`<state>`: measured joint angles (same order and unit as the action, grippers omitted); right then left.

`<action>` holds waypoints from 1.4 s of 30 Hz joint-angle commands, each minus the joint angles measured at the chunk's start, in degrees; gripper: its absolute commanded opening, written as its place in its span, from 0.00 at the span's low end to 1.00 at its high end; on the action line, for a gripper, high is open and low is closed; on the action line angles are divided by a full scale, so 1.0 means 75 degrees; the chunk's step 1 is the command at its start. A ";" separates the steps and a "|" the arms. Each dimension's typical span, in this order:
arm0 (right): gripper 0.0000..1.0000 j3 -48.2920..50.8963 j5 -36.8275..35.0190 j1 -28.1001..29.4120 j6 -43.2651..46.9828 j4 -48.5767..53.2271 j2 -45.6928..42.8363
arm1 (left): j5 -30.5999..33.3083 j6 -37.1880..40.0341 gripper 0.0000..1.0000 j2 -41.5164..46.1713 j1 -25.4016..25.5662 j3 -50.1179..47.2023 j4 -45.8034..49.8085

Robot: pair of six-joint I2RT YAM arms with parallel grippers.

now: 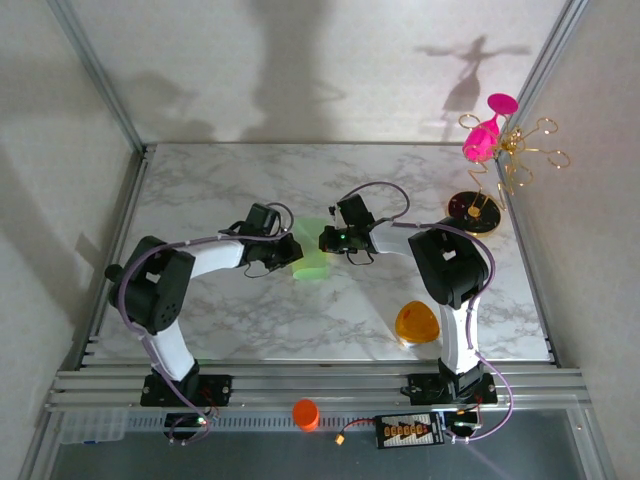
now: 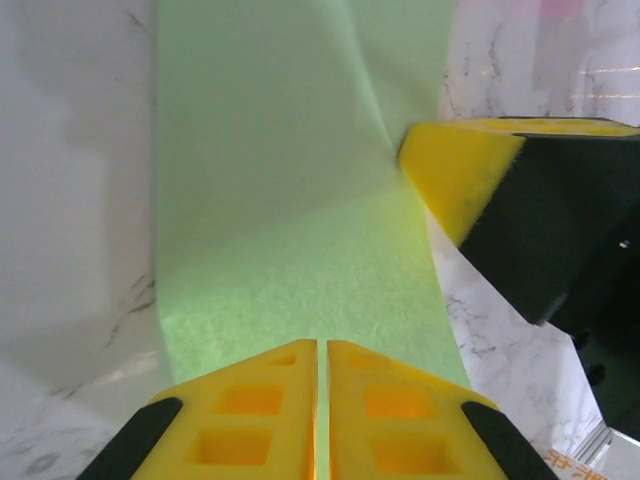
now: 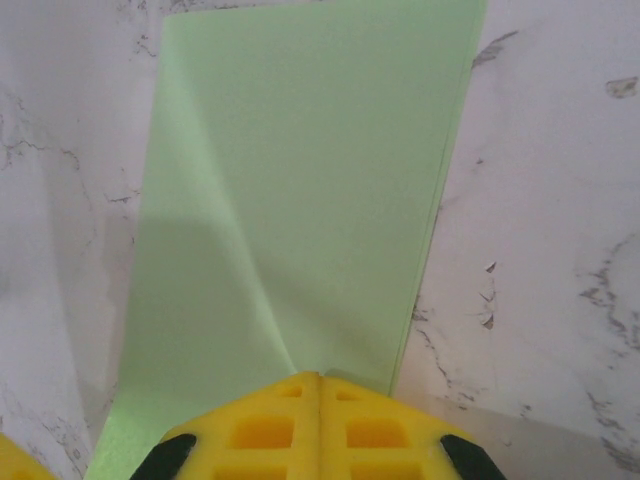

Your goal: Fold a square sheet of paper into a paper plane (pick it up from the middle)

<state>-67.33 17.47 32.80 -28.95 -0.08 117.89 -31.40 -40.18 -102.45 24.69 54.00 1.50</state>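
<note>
green paper on marble table

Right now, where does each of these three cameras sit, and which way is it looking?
Top external: fixed above, behind the bases, looking down at the table; left arm and right arm show whole.
Left wrist: on the left arm, looking along the left jaws, part open over the sheet of paper; one right jaw enters at right.
Right wrist: on the right arm, looking along the right jaws, shut on the sheet.
Shared: both wrist views see that sheet over marble.
</note>
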 commanded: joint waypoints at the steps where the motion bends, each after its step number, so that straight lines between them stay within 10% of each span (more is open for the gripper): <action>1: 0.04 0.0852 -0.2189 -0.0217 0.0133 0.2462 0.1309 | -0.0140 -0.0085 0.12 -0.0351 0.0055 0.0144 -0.0058; 13: 0.04 0.0858 -0.2224 -0.0224 0.0157 0.2471 0.1353 | 0.0265 0.1361 0.12 0.0035 -0.0324 -0.0882 0.1438; 42: 0.04 0.0824 -0.2084 -0.0223 0.0116 0.2377 0.1403 | 0.0227 0.0243 0.11 -0.0498 -0.0539 -0.0709 0.0512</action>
<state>-67.33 17.41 32.84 -28.95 -0.10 117.91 -33.54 -39.03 -106.28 22.85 52.62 -1.08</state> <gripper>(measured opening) 0.059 0.108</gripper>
